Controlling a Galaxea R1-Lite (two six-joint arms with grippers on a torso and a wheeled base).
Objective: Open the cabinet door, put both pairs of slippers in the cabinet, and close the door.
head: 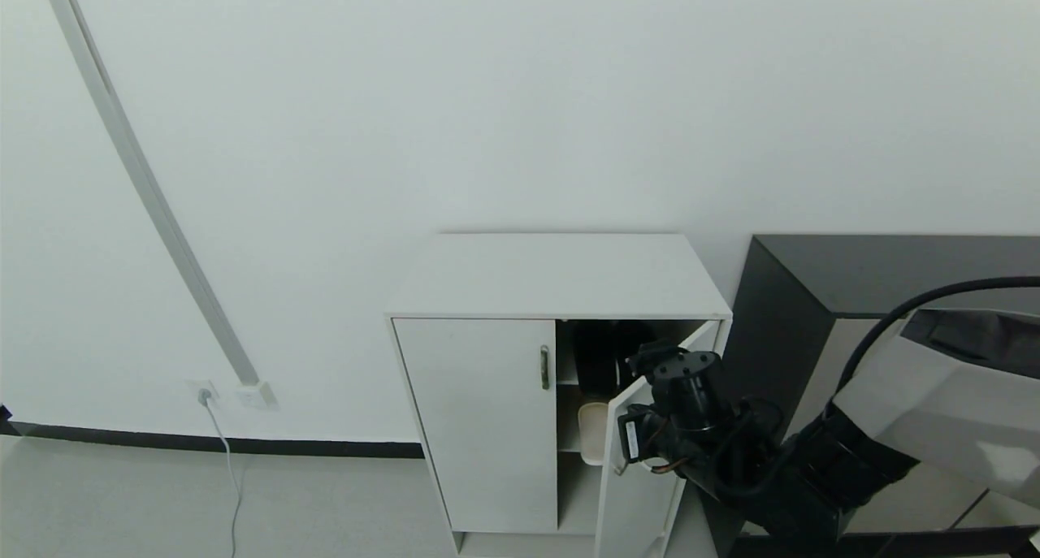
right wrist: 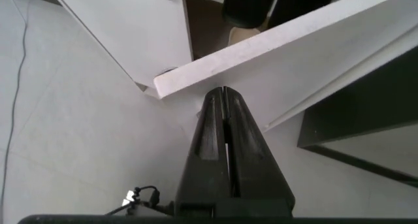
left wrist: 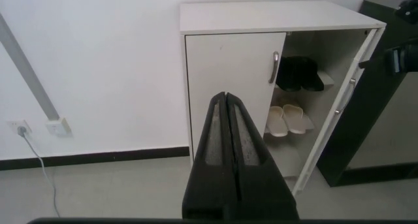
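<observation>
- Sitting pressed together with nothing between them, the fingers of the right gripper (right wrist: 224,92) point at an edge of the open door (right wrist: 294,51), just beside it; whether they touch it I cannot tell
- the left gripper (left wrist: 226,96) also has its fingers pressed together, empty, well apart from the cabinet (head: 552,274)
- the open door looks like a stiff, light panel with a smooth, likely slippery face; it probably swings easily on its hinges
- the best purchase, in my judgement, is a flat push on the outer face near the free edge, far from the hinges, rather than a pinch
- the black slippers (left wrist: 300,74) lie on the upper shelf and the pale slippers (left wrist: 289,119) on the shelf below, both inside; the other door (head: 479,420) is shut
</observation>
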